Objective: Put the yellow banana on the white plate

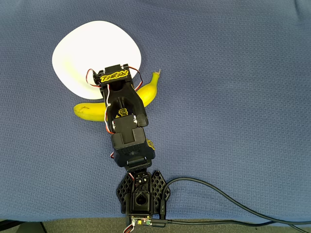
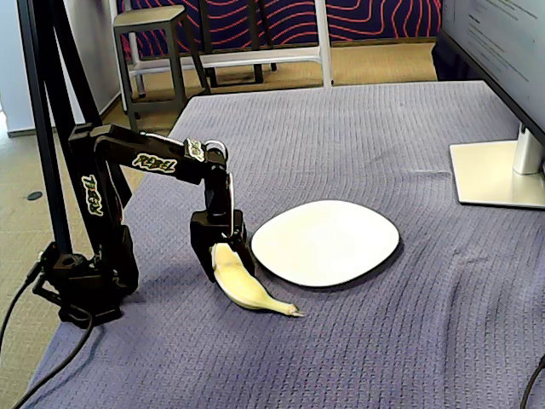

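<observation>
The yellow banana (image 1: 87, 111) lies on the blue cloth just below the white plate (image 1: 92, 46) in the overhead view, and my arm (image 1: 124, 104) covers its middle. In the fixed view my gripper (image 2: 226, 268) points straight down. Its fingers (image 2: 207, 256) stand on either side of the banana (image 2: 247, 290), close against it. The banana's stem tip points toward the camera and its far end is hidden behind the gripper. It still rests on the cloth beside the near left rim of the plate (image 2: 328, 243). The plate has nothing on it.
A monitor foot (image 2: 498, 175) stands at the table's right. A black pole (image 2: 47, 128) rises behind the arm's base (image 2: 81, 285). A cable (image 1: 218, 191) runs off from the base along the table's edge. A stool (image 2: 153, 43) stands on the floor behind.
</observation>
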You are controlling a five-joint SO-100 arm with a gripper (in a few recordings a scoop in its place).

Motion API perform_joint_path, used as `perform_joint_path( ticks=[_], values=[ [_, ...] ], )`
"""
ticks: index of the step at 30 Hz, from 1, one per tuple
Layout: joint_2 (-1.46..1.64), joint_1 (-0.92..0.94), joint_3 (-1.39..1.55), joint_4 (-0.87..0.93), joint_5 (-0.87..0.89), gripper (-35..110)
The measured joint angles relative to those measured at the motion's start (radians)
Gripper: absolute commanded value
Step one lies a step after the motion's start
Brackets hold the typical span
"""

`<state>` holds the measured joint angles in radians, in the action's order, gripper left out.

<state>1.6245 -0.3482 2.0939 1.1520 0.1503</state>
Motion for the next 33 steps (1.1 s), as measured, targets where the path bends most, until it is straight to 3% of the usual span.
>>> perform_joint_path(
  ticks=[9,33],
  values=[
    [0.020,-0.006,0.003,0.000,-0.006,3],
    [0.233,-0.020,-0.038,0.173,-0.035,5]
  ],
)
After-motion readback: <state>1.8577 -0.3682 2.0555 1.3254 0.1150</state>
